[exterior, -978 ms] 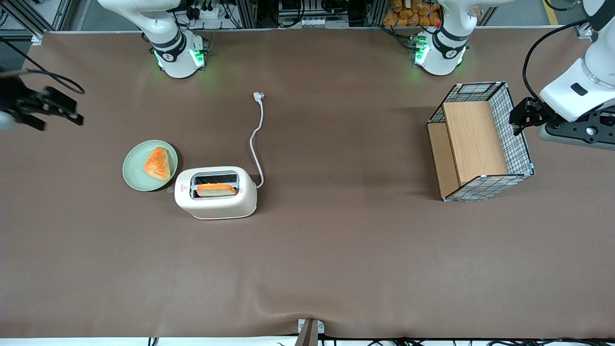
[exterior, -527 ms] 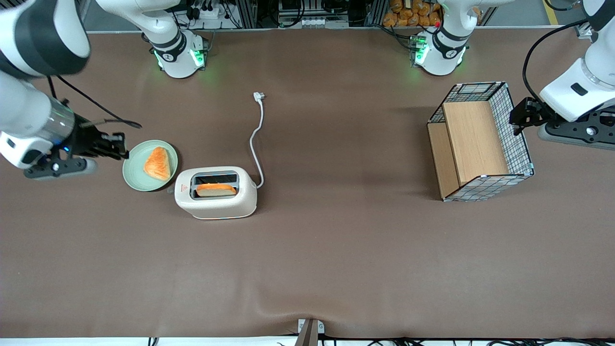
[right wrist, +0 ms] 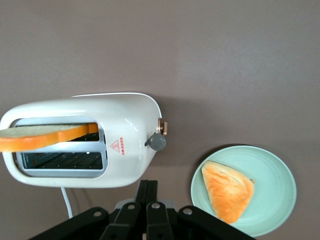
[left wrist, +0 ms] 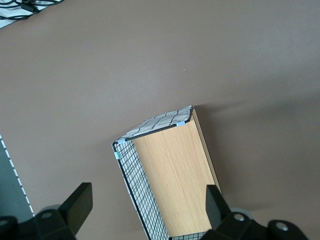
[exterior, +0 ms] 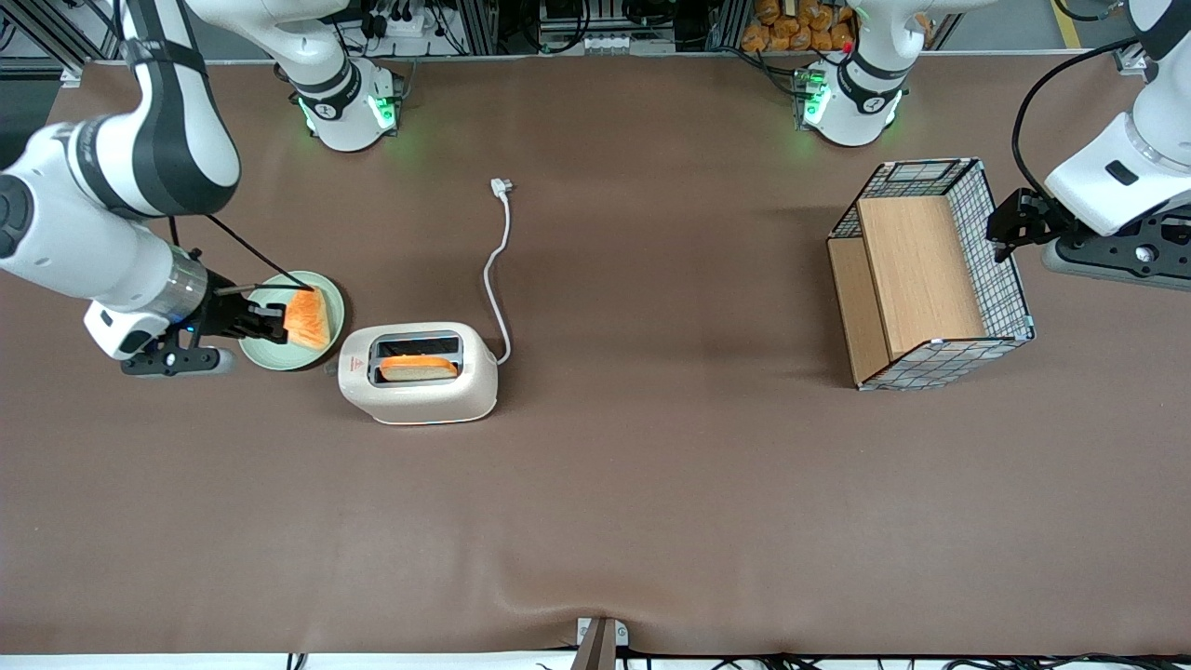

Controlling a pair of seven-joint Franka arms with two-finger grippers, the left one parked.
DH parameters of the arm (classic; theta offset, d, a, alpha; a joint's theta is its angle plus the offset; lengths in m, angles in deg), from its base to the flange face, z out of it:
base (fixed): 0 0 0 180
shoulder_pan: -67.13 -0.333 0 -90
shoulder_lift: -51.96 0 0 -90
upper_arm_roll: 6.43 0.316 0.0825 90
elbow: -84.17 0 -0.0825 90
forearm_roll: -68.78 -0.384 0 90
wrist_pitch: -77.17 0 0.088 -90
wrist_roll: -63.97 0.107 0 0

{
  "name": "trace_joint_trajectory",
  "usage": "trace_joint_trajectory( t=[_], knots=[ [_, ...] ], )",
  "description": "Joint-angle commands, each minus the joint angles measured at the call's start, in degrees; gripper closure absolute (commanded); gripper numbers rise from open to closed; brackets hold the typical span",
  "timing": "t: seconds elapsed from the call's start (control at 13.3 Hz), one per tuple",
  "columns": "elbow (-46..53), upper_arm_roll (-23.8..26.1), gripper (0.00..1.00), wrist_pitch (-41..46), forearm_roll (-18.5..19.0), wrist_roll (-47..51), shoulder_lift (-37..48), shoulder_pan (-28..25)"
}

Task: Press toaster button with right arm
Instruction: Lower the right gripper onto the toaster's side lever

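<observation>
Over the green plate (exterior: pixel 270 349) hangs the right arm's (exterior: pixel 112 200) black gripper (exterior: pixel 272 323), just beside the toaster (exterior: pixel 419 374). Its two fingers (right wrist: pixel 147 200) are pressed tight together with nothing between them. The toaster sits on the brown table (exterior: pixel 651 512). One slice of bread (exterior: pixel 418 367) stands in the toaster slot nearer the front camera. The toaster button (right wrist: pixel 157 142) sticks out of the toaster's end that faces the plate. The gripper is near it, not touching it. A piece of toast (exterior: pixel 309 318) lies on the plate. The toaster's white cord (exterior: pixel 497 270) runs away from the front camera.

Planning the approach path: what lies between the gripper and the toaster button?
The gripper, fingers shut, hovers over the green plate; its bread slice lies between, front view, short of the toaster button.
</observation>
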Motion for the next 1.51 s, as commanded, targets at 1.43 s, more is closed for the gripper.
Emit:
trace_joint_trajectory(
  t=[1.43],
  knots=[
    [-5.99, 0.10, 1.00, -14.67, -11.74, -2.30, -9.19, 0.41]
  ],
)
